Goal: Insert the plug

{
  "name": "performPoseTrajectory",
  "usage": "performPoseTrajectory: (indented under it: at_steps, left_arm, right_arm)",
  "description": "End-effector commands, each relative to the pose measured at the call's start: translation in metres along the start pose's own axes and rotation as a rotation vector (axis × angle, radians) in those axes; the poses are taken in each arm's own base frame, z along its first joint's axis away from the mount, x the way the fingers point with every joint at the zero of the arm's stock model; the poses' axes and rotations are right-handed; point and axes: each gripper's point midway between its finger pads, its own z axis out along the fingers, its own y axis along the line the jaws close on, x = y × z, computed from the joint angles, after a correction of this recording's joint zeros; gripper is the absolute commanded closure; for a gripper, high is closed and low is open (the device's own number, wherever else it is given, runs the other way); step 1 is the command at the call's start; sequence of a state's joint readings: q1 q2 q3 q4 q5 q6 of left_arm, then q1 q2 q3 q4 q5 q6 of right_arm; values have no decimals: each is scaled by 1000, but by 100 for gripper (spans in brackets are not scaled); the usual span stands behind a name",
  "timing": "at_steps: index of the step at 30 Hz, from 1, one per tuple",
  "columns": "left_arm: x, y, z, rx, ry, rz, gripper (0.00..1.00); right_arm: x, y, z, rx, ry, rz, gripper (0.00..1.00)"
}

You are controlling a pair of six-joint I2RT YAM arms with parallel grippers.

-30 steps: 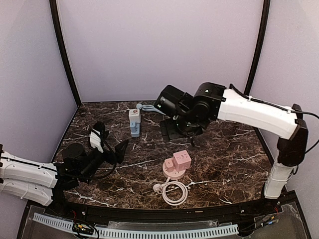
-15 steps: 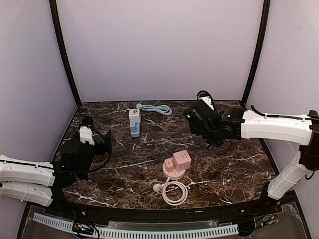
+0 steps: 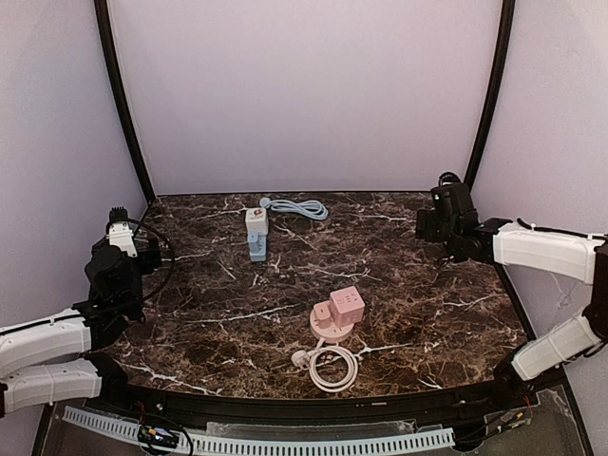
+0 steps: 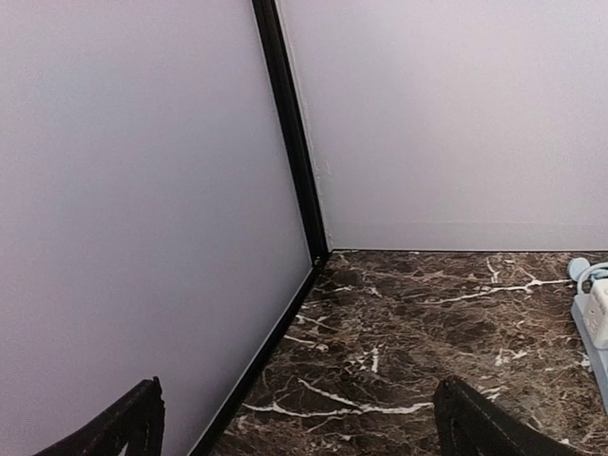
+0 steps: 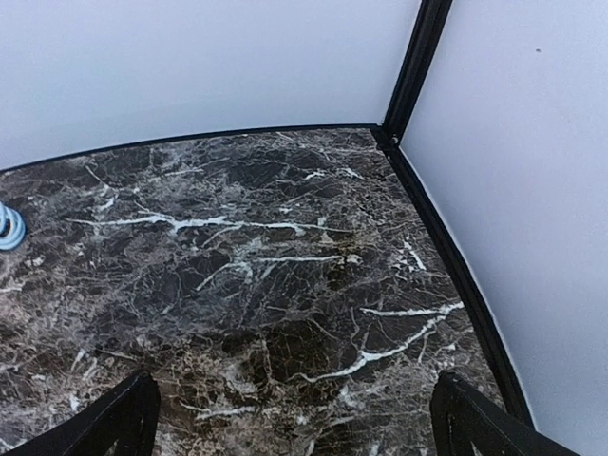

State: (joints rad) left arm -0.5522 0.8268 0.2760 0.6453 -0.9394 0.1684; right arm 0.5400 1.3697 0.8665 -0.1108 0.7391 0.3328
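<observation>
Top external view: left gripper (image 4: 302, 423) and right gripper (image 5: 299, 416) gape wide, empty, each near its side wall. White plug (image 3: 302, 358) lies beside pink socket block (image 3: 339, 312); surrounding table (image 3: 437, 313) unobstructed.

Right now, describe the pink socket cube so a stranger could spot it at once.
On the dark marble table, look toward the front, around the middle. The pink socket cube sits just behind a coiled pale cord. It is the only pink cube; the socket block farther back is blue-and-white.

Even soft light, sharp, no glare
</observation>
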Motion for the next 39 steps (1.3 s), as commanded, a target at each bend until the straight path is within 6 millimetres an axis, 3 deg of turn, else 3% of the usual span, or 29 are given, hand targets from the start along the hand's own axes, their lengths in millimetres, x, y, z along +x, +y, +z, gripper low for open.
performPoseTrajectory:
  at_steps: [1,6,13,17,21,27,34,39]
  left_arm:
    - [27,24,10,-45,45,33,1]
    - [49,27,27,7,53,37,1]
    - [86,31,48,-47,126,50,1]
    - [87,26,60,-51,120,49,1]
    - [88,25,72,-42,129,31,1]
    - [92,22,89,5,128,-52,1]
    - [116,14,102,16,164,-45,1]
    - [117,9,108,34,178,-34,3]
  right_arm:
    - [-12,18,4,-247,-53,46,1]
    - [-17,-6,7,-224,-128,44,1]
    - [6,-31,-5,-196,-296,-24,1]
    - [26,-50,-15,-183,-421,-24,1]
    - [31,-60,-21,-176,-504,15,1]
    - [25,-70,-15,-149,-559,31,1]
    - [24,-74,10,-165,-529,36,1]
    - [28,-74,21,-191,-504,41,1]
